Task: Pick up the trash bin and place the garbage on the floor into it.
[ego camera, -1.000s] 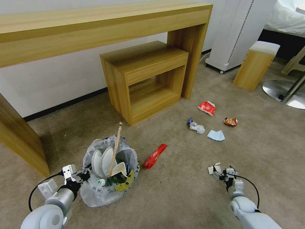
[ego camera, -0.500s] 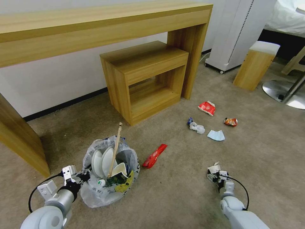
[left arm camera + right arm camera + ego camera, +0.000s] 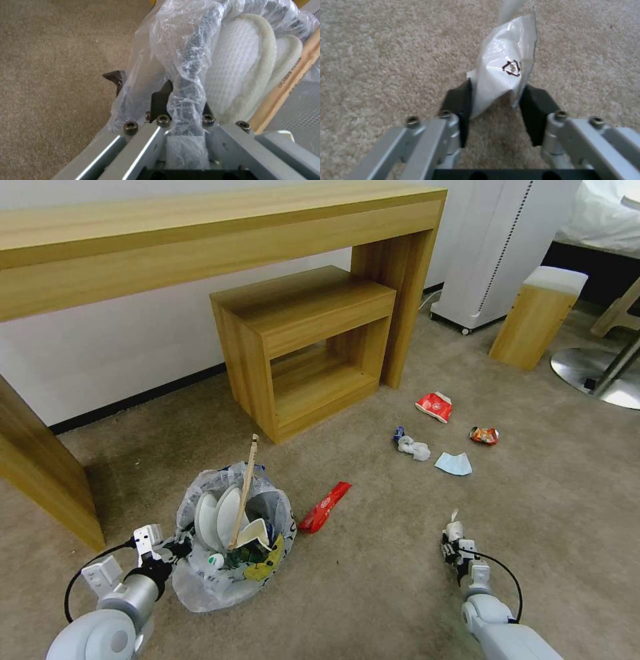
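Note:
The trash bin (image 3: pixel 200 587), lined with a crinkly clear bag, stands on the floor (image 3: pixel 373 593) at the lower left. It holds two white slippers (image 3: pixel 217 517), a wooden stick (image 3: pixel 243 490) and small litter. My left gripper (image 3: pixel 177 549) is shut on the bin's near rim (image 3: pixel 186 75), beside the slippers (image 3: pixel 240 75). My right gripper (image 3: pixel 456 543) is closing on a white plastic wrapper (image 3: pixel 501 72), held upright just above the carpet. More garbage lies beyond: a red wrapper (image 3: pixel 325 506), a crumpled tissue (image 3: pixel 413 447), a blue mask (image 3: pixel 453 463), a red carton (image 3: pixel 434 406) and an orange wrapper (image 3: pixel 484 435).
A long wooden desk (image 3: pixel 200 233) runs along the wall with a low wooden shelf unit (image 3: pixel 307 347) under it. A white appliance (image 3: pixel 500 247), a small wooden stool (image 3: pixel 537 317) and a metal chair base (image 3: pixel 597 373) stand at the back right.
My right gripper moved down and began closing on the white wrapper, which now stands upright between the fingers. The bin shifted slightly right with my left gripper.

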### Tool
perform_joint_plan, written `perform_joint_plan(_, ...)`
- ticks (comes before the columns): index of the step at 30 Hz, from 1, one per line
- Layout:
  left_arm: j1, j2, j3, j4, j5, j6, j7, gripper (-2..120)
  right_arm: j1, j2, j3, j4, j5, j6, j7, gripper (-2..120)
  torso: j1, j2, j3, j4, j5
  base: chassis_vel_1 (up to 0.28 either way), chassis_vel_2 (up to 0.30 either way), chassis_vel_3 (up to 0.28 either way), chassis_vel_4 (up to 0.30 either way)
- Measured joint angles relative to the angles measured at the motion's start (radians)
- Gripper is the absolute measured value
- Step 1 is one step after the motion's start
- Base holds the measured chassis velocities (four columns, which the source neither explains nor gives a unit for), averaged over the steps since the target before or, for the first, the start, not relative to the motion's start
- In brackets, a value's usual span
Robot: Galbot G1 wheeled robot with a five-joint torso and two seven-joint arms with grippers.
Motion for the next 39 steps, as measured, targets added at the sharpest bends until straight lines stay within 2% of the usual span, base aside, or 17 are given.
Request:
perform_joint_plan(2,-0.001,0.002,-0.001,0.004,0.0,-0.001,0.0,1,0.0,0.001,0.001,-0.002,-0.003,0.011,-0.011,22,0.0,0.0,0.0,0.0,0.0,0.0,0.0,0.0,0.0)
perform_joint_plan(3,-0.001,0.002,-0.001,0.004,0.0,-0.001,0.0,1,0.0,0.001,0.001,-0.002,-0.003,0.011,-0.011,22,0.0,0.0,0.0,0.0,0.0,0.0,0.0,0.0,0.0)
perform_joint_plan(8,-0.002,0.005,-0.004,0.014,0.003,-0.002,0.002,1,-0.007,-0.013,0.007,0.011,0.022,0.08,-0.106,2,0.0,0.0,0.0,0.0001,0.0002,0.0,0.0,0.0,0.0)
perform_joint_plan(11,-0.004,0.006,-0.005,0.021,0.006,-0.003,0.004,1,-0.042,-0.067,0.006,0.128,0.096,0.134,-0.213,0,0.0,0.0,0.0,-0.0002,0.0001,0.0,0.0,0.0,0.0)
perform_joint_plan(12,-0.004,0.006,-0.005,0.021,0.006,-0.003,0.004,1,-0.042,-0.067,0.006,0.128,0.096,0.134,-0.213,0,0.0,0.0,0.0,-0.0002,0.0001,0.0,0.0,0.0,0.0)
perform_joint_plan(15,-0.008,0.005,-0.005,0.025,0.011,-0.003,0.005,1,-0.084,-0.122,0.006,0.287,0.167,0.167,-0.319,0,0.0,0.0,0.0,0.0001,-0.0001,0.0,0.0,0.0,0.0)
perform_joint_plan(20,-0.009,0.001,-0.001,0.026,0.017,-0.003,0.007,1,-0.1,-0.16,-0.013,0.416,0.223,0.207,-0.408,0,0.0,0.0,0.0,-0.0001,-0.0002,0.0,0.0,0.0,0.0)
perform_joint_plan(23,-0.009,-0.002,0.004,0.023,0.023,0.0,0.008,1,-0.078,-0.209,-0.101,0.613,0.33,0.239,-0.508,0,0.0,0.0,0.0,0.0001,0.0001,0.0,0.0,0.0,0.0)
perform_joint_plan(24,-0.009,-0.002,0.004,0.023,0.023,0.0,0.008,1,-0.078,-0.209,-0.101,0.613,0.33,0.239,-0.508,0,0.0,0.0,0.0,0.0001,0.0001,0.0,0.0,0.0,0.0)
perform_joint_plan(26,-0.007,-0.006,0.007,0.015,0.029,0.006,0.008,1,-0.026,-0.24,-0.188,0.731,0.373,0.232,-0.517,0,0.0,0.0,0.0,0.0001,-0.0003,0.0,0.0,0.0,0.0)
perform_joint_plan(28,-0.005,-0.006,0.008,0.011,0.032,0.008,0.008,1,0.002,-0.25,-0.228,0.771,0.385,0.222,-0.514,0,0.0,0.0,0.0,0.0001,-0.0002,0.0,0.0,0.0,0.0)
perform_joint_plan(30,-0.001,-0.009,0.009,0.001,0.035,0.017,0.008,1,0.09,-0.272,-0.334,0.871,0.414,0.181,-0.488,0,0.0,0.0,0.0,0.0003,-0.0001,0.0,0.0,0.0,0.0)
perform_joint_plan(31,-0.001,-0.009,0.009,0.001,0.035,0.017,0.008,1,0.09,-0.272,-0.334,0.871,0.414,0.181,-0.488,0,0.0,0.0,0.0,0.0003,-0.0001,0.0,0.0,0.0,0.0)
perform_joint_plan(34,0.001,-0.01,0.009,-0.018,0.035,0.029,0.005,1,0.266,-0.296,-0.53,0.977,0.481,0.124,-0.404,0,0.0,0.0,0.0,0.0004,-0.0003,0.0,0.0,0.0,0.0)
perform_joint_plan(35,0.001,-0.01,0.009,-0.018,0.035,0.029,0.005,1,0.266,-0.296,-0.53,0.977,0.481,0.124,-0.404,0,0.0,0.0,0.0,0.0004,-0.0003,0.0,0.0,0.0,0.0)
perform_joint_plan(38,0.0,-0.014,0.007,-0.032,0.032,0.038,-0.002,1,0.401,-0.3,-0.724,1.014,0.537,0.08,-0.341,0,0.0,0.0,0.0,0.0,-0.0001,0.0,0.0,0.0,0.0)
perform_joint_plan(39,0.0,-0.014,0.007,-0.032,0.032,0.038,-0.002,1,0.401,-0.3,-0.724,1.014,0.537,0.08,-0.341,0,0.0,0.0,0.0,0.0,-0.0001,0.0,0.0,0.0,0.0)
